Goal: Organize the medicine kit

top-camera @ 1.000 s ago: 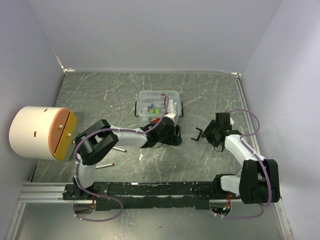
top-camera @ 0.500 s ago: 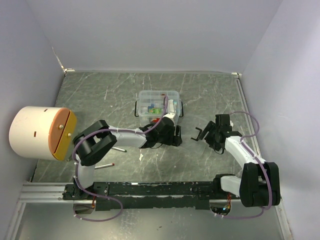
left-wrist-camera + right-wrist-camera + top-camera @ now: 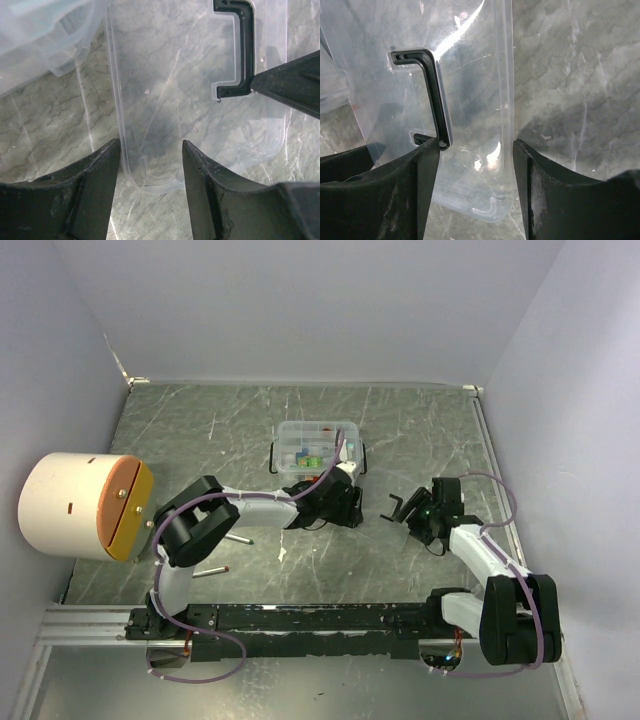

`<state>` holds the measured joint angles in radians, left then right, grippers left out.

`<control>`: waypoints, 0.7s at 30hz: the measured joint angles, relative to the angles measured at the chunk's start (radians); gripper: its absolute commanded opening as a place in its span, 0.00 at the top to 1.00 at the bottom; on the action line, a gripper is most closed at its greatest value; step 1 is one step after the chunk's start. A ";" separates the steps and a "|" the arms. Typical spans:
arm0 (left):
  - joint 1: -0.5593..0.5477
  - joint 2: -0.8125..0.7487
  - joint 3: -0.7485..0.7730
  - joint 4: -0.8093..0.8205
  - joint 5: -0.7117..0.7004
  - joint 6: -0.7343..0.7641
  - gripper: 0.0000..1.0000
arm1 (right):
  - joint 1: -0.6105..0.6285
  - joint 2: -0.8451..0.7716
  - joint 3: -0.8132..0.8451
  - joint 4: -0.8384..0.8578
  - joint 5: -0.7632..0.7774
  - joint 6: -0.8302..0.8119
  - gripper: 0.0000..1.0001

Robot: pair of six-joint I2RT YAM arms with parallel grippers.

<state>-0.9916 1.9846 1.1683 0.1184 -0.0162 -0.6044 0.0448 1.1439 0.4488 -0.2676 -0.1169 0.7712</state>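
The medicine box [image 3: 318,445] sits uncovered at the far middle of the table [image 3: 200,440]. Its clear lid [image 3: 165,90] is just near-right of it. The left gripper [image 3: 150,150] and right gripper [image 3: 476,147] straddle opposite lid ends, jaws parted. I cannot tell whether they pinch it. Closing the box seems to be the step in hand, and the next move calls for lifting the lid level over the box.

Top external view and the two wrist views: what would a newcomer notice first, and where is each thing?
The big white cylinder with an orange face juts in at the table's left edge. Past mid-table stands the clear medicine box, with colourful items inside. In the wrist views, the left gripper and right gripper, both open, sit over a clear lid with a black handle.
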 measured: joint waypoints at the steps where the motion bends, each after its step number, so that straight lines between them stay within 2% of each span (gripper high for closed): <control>1: 0.002 0.000 0.000 0.000 0.010 0.006 0.43 | -0.002 -0.010 -0.008 0.006 0.000 0.007 0.45; 6: 0.015 -0.002 0.002 -0.006 0.071 0.035 0.47 | -0.005 -0.062 -0.038 -0.021 0.018 0.047 0.51; 15: 0.015 -0.034 0.013 -0.068 0.164 0.066 0.51 | -0.005 -0.212 -0.039 -0.142 0.065 0.092 0.54; 21: 0.015 -0.084 0.018 -0.094 0.186 0.070 0.51 | -0.006 -0.291 0.019 -0.223 0.109 0.106 0.54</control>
<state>-0.9764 1.9007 1.1862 0.0242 0.1699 -0.5346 0.0387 0.8524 0.4675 -0.4908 -0.0078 0.8768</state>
